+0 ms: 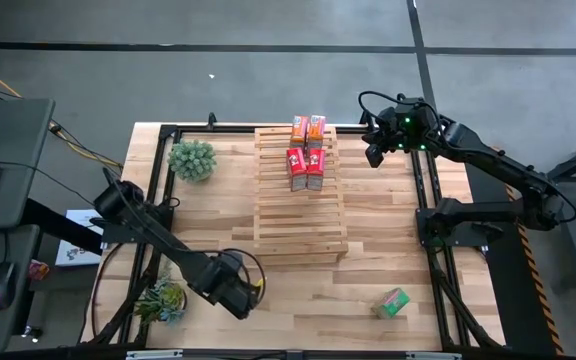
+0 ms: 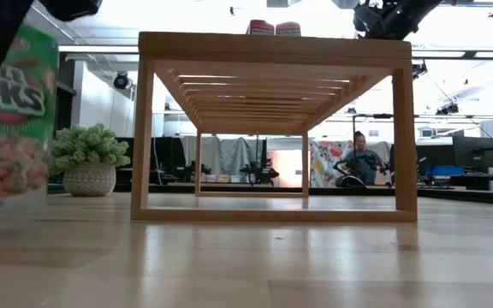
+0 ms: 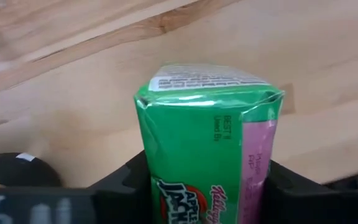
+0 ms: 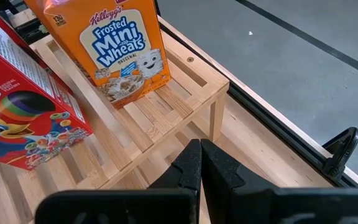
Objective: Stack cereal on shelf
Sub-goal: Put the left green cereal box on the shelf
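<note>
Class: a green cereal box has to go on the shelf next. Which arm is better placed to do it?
Left. Its left gripper is shut on a green cereal box, while the right gripper is shut and empty beside the shelf.

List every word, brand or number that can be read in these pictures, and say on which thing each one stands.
"Kellogg's Frosted Mini Wheats ORIGINAL": on the orange cereal box on the shelf.
"BEST If Used By": on the green cereal box held in the left end effector.
"APPLE JACKS", cut off by the frame edge, and "Kellogg's": same green box.
"ks", large white letters: green box in the low view.
Red cereal box: "ps" shows.
Small print on all boxes: too small to read.
</note>
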Robot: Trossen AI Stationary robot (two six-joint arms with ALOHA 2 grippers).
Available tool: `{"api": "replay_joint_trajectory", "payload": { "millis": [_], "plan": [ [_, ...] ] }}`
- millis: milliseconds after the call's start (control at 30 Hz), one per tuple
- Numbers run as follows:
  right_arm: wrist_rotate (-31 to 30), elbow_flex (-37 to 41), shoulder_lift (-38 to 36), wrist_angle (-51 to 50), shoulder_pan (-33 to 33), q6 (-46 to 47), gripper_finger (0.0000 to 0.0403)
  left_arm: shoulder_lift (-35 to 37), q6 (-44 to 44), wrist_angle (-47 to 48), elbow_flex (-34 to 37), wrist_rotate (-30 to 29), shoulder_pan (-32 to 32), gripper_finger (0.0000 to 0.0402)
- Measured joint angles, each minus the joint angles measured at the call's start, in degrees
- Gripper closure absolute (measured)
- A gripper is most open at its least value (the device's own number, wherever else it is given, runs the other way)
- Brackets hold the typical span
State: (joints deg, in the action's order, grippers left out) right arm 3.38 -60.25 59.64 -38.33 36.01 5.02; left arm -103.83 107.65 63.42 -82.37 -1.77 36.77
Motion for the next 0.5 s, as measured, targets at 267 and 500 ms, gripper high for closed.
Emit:
{"api": "replay_joint_trajectory", "payload": {
  "millis": [267, 500],
  "plan": [
    [0.02, 0.00, 0.00, 0.00, -0.02, -0.11, 0.0402, 11.12, -13.86, -0.57, -1.17, 11.07, 0.18, 0.0257],
    [3.83, 0.00, -0.02, 1.09, 0.00, -1.47, 0.0402, 23.44, -20.56, -4.05, -6.63, 7.08, -5.07, 0.0259]
  ]
}}
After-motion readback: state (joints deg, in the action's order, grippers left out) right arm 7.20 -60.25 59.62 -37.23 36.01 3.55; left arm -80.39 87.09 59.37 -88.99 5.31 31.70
